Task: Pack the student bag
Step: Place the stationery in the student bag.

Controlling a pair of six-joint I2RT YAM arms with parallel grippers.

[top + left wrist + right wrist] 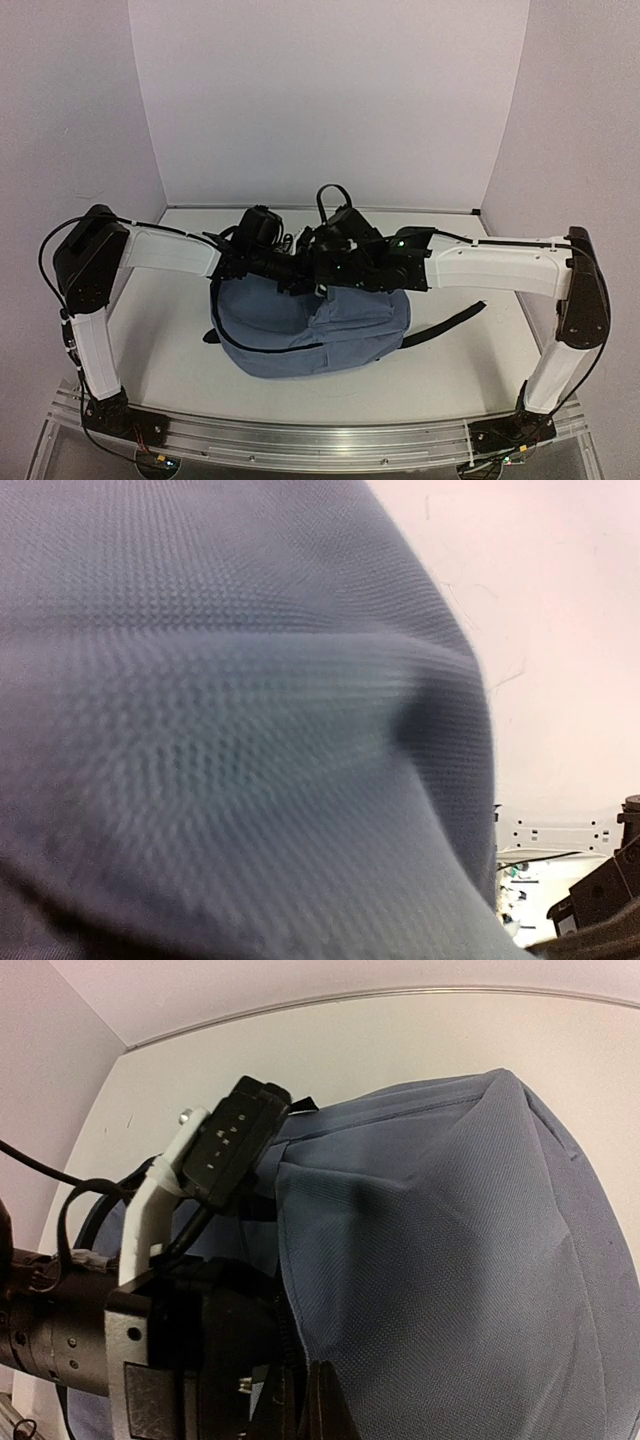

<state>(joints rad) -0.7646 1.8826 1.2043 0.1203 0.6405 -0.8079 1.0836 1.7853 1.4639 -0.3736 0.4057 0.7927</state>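
The worktop [160, 330] carries the student bag [310, 335] at its middle, long axis running from the left edge toward the right, with a black strap [445, 325] trailing to the right. Both arms meet over the bag's far rim, about equally near. The right pincer [318, 1405] is pressed together and seems to pinch the fabric edge, holding it up like a tent. The left pincer [292, 274] sits just at that opening with cloth filling its view; I cannot tell whether it is spread. The mouth lies directly ahead of it.
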